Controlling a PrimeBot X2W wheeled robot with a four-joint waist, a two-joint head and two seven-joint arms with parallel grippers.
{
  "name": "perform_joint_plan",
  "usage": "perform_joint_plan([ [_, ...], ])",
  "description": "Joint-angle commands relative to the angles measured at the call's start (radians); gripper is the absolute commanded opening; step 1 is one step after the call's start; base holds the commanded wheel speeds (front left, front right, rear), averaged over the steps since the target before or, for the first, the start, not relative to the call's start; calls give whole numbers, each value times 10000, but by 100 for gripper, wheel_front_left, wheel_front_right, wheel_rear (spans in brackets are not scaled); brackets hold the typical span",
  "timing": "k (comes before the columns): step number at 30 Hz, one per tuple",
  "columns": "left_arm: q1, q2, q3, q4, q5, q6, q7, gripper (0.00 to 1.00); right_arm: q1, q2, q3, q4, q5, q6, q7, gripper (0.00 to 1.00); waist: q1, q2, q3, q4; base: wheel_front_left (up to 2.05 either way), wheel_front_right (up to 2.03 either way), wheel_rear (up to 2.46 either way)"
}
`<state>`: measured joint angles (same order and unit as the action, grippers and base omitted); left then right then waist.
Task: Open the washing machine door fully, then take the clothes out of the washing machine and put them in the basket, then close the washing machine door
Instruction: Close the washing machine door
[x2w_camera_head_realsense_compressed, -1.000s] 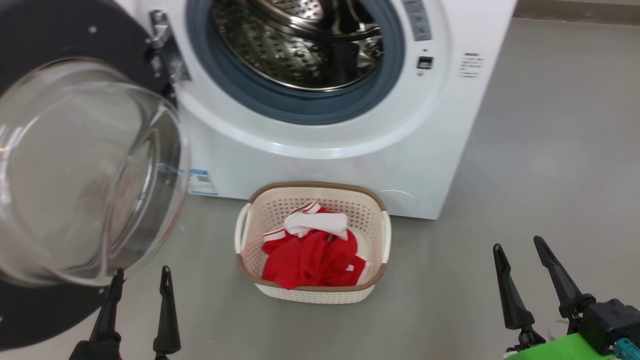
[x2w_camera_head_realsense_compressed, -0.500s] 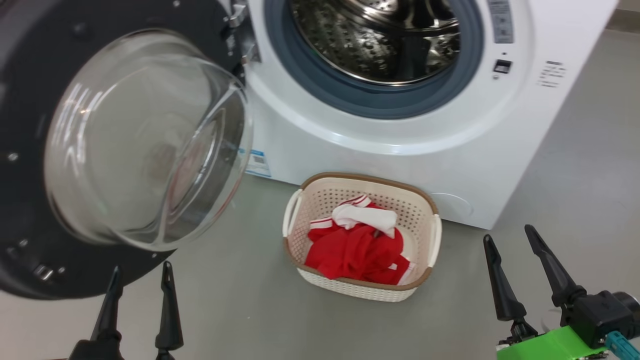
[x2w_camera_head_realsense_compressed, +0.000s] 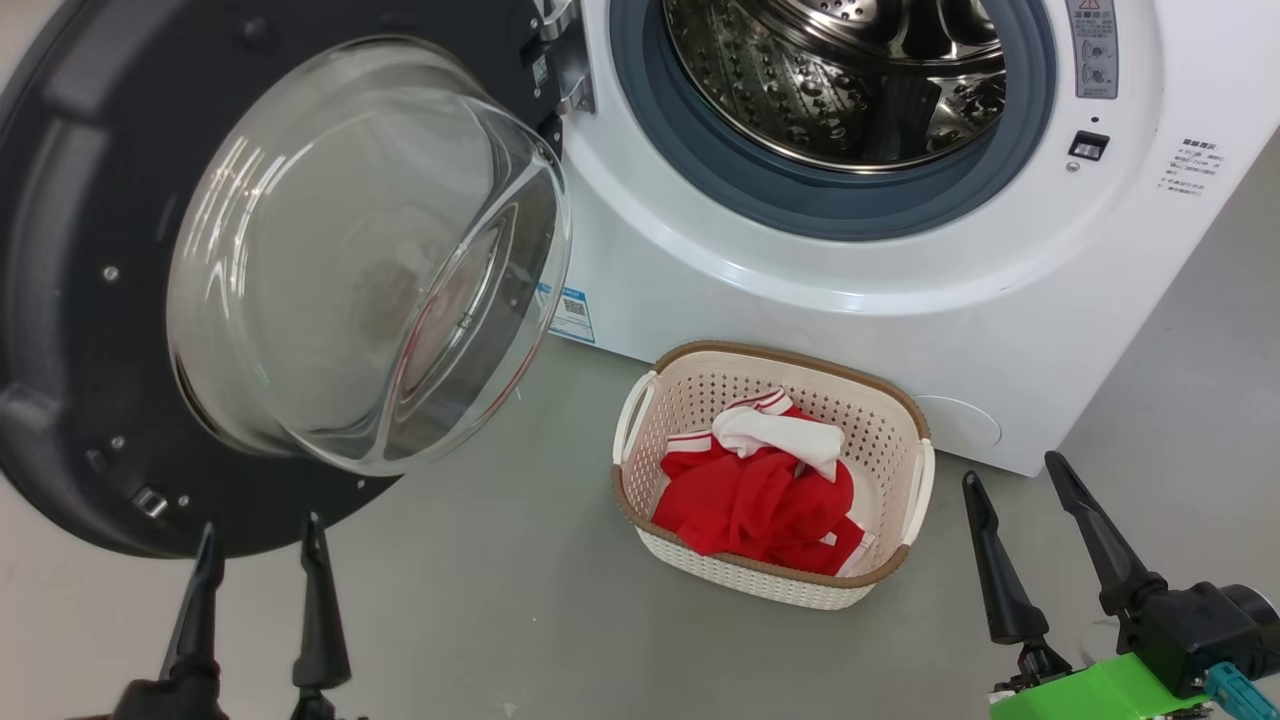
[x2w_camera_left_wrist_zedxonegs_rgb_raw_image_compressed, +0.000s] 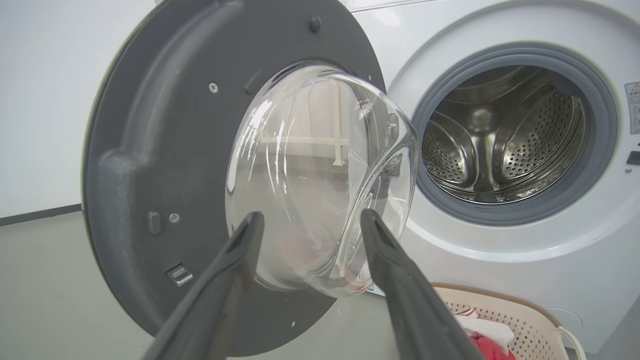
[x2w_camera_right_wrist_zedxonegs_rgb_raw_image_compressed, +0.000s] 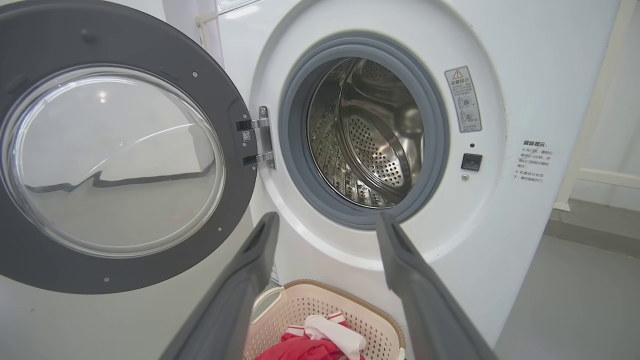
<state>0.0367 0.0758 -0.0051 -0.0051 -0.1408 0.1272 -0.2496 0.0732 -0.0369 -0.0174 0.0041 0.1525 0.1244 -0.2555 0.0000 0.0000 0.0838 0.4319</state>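
Left hand (x2w_camera_head_realsense_compressed: 260, 523) spread, empty, washing machine door (x2w_camera_head_realsense_compressed: 60, 300) swung wide just ahead | right hand (x2w_camera_head_realsense_compressed: 1010, 468) spread, empty | clothes (x2w_camera_head_realsense_compressed: 750, 500) in basket (x2w_camera_head_realsense_compressed: 780, 355) between our hands | we judge only closing it is left.

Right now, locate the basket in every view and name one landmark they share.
Head view: basket lower centre-right, on the floor before the washing machine.
Left wrist view: basket in the bottom right corner, cut off by the edge.
Right wrist view: basket at bottom centre, cut off by the edge.
Shared landmark: the grey rubber ring, above the basket in all three.
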Motion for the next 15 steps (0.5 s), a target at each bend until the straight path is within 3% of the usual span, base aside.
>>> perform_joint_plan([
  [1, -353, 21, 419, -445, -73, 80, -122, 100, -378, -133, 272, -205, -96, 63, -63, 100, 0, 0, -11, -16, 0, 0, 0],
  [2, -384, -4, 532, -676, -120, 89, -122, 12, -372, -133, 279, -190, -87, 63, -63, 100, 0, 0, -27, -53, 0, 0, 0],
  [3, -386, -20, 586, -799, -166, 75, -122, 0, -369, -133, 275, -183, -83, 63, -63, 100, 0, 0, -37, -74, 0, 0, 0],
  [12, -910, -78, 1799, -2360, -737, -112, -122, 0, -282, -133, 200, -208, -60, 63, -63, 100, 0, 0, -33, -271, 0, 0, 0],
  [15, -1378, -116, 2456, -2506, -1412, -248, -122, 0, -294, -133, 200, -215, -66, 63, -63, 100, 0, 0, 5, -318, 0, 0, 0],
])
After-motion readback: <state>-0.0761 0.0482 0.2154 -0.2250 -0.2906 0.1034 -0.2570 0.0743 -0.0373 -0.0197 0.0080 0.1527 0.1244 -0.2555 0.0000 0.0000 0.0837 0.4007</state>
